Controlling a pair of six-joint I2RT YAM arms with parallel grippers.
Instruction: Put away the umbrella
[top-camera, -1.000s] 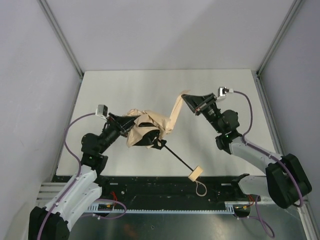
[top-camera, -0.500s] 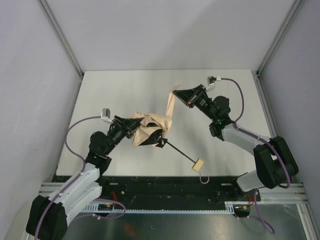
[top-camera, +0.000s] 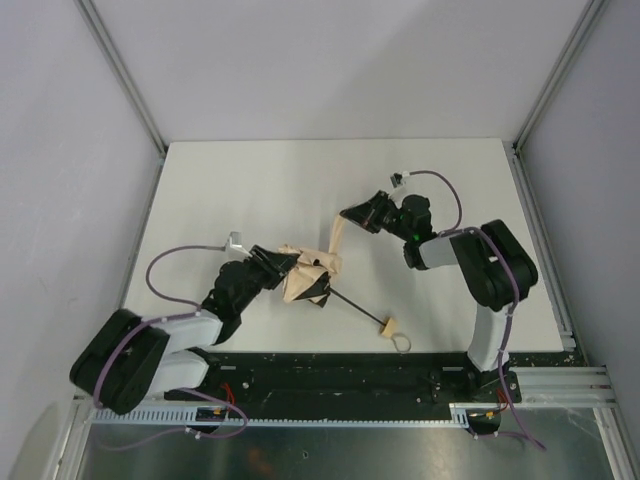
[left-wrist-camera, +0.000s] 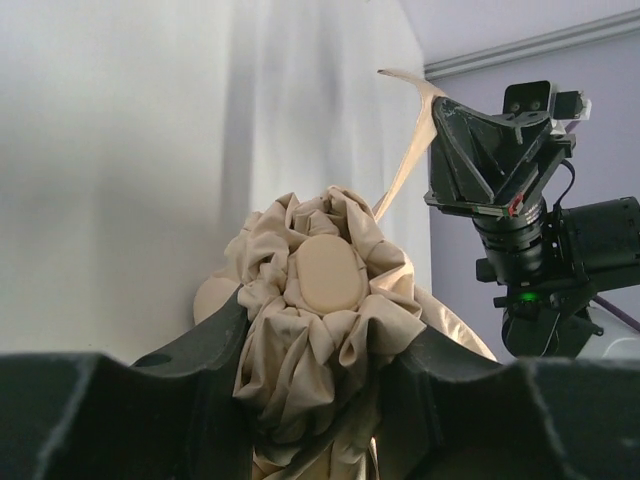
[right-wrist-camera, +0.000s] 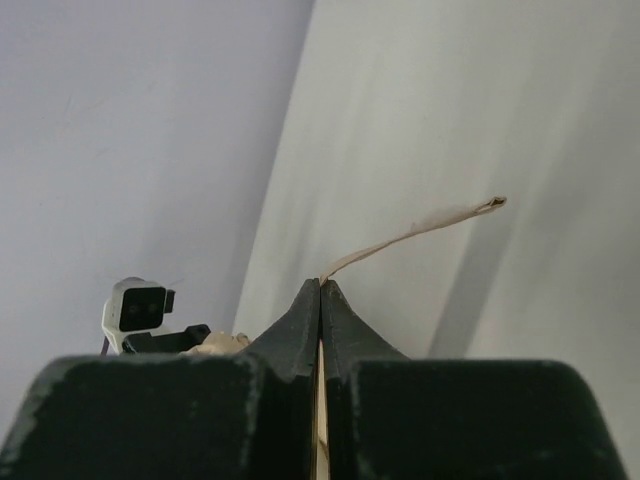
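The umbrella (top-camera: 308, 278) is a bunched tan canopy near the table's front middle, with a thin black shaft (top-camera: 355, 306) running to a small tan handle (top-camera: 388, 326) and loop strap (top-camera: 402, 343) at the front edge. My left gripper (top-camera: 285, 266) is shut on the bunched canopy (left-wrist-camera: 320, 320); its round top cap (left-wrist-camera: 326, 275) faces the left wrist camera. My right gripper (top-camera: 347, 214) is shut on a thin tan fabric strap (top-camera: 338, 240) that rises from the canopy. In the right wrist view the strap's free end (right-wrist-camera: 440, 220) sticks out past the closed fingertips (right-wrist-camera: 321, 287).
The white table (top-camera: 250, 190) is walled by grey panels left, right and behind. A black rail (top-camera: 330, 365) runs along the front edge. The right arm's wrist (left-wrist-camera: 520, 200) shows close behind the canopy in the left wrist view.
Both arms have lowered and drawn inward. The umbrella has moved down toward the table, its handle now lying by the front edge. The strap between the grippers is shorter and less stretched.
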